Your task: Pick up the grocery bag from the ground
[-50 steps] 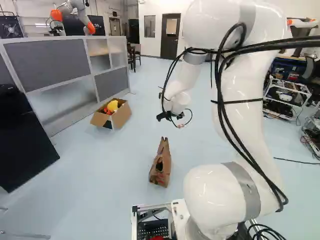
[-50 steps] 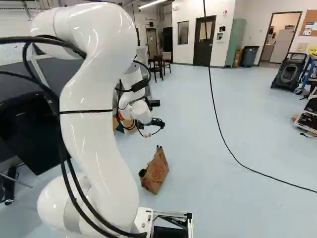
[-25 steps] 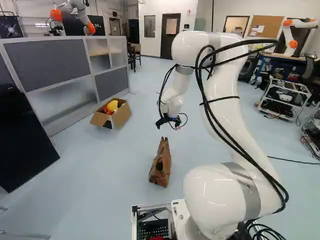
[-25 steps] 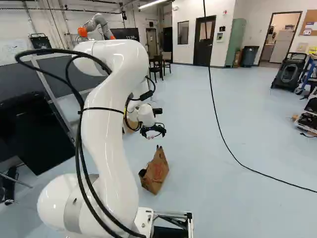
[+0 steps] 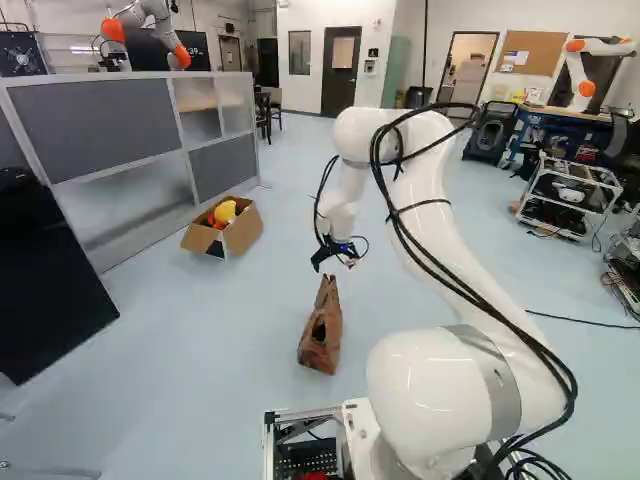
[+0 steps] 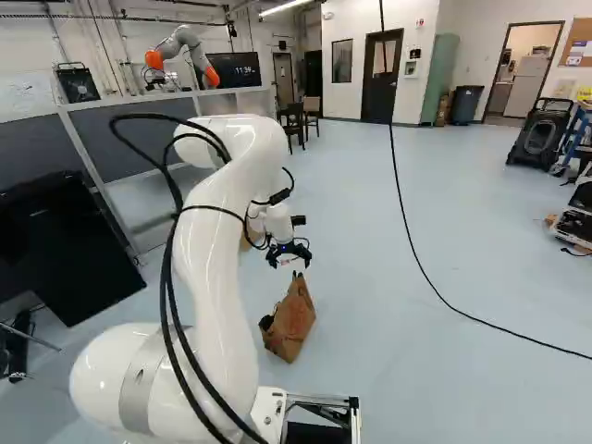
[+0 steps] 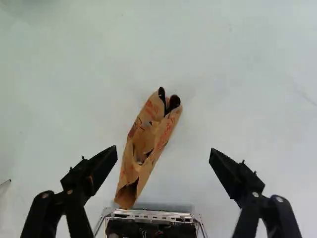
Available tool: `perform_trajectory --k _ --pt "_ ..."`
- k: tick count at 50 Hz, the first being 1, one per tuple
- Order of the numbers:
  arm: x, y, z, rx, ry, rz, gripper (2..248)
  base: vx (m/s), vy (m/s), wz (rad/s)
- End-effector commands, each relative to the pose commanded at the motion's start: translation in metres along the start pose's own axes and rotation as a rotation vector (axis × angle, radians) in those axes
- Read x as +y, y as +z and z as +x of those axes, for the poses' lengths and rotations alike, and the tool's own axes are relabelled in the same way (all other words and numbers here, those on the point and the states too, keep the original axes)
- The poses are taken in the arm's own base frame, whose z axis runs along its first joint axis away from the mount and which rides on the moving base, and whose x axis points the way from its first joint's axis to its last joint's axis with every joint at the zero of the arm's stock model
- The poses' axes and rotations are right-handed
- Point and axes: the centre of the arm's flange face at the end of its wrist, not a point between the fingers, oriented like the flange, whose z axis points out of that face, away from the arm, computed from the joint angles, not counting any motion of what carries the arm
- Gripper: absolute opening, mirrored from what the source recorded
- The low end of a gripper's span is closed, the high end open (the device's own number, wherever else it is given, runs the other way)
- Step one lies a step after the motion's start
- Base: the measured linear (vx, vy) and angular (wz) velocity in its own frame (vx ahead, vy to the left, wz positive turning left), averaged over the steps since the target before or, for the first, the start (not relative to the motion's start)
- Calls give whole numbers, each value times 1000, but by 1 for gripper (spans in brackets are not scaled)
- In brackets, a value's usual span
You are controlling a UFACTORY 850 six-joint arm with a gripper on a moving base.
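Farthest left of the grocery bag point(image 5: 320, 335) in the left base view is one dark panel point(image 5: 45, 285). Left of and beyond the bag, one grey partition point(image 5: 95, 130) runs along the floor, with another robot point(image 5: 160, 25) behind it. Between partition and bag, though farther off than the bag, sits one open cardboard box point(image 5: 243, 235) holding one yellow thing point(image 5: 225, 212) and something red. Two chairs point(image 5: 264, 118) and one dark door point(image 5: 341, 75) are well beyond the bag.

The bag itself, just one, brown paper with reddish print, stands on the smooth, pale blue floor point(image 5: 200, 340). Above it is the gripper point(image 6: 290, 262), its two fingers spread wide and nothing in their grasp; in the wrist view the bag lies under the gap.

Right of the bag rises one white arm point(image 5: 430, 210). Farther right and beyond are one wire-framed rack point(image 5: 570, 192), one blue workbench point(image 5: 560, 118) and yet another robot point(image 5: 583, 75).
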Motion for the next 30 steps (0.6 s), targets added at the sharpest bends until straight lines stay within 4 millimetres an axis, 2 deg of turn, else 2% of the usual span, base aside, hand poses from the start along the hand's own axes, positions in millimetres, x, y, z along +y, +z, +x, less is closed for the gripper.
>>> perform_trajectory --k 30 --pt "2 95 28 -96 0 -2 247 0 0 0"
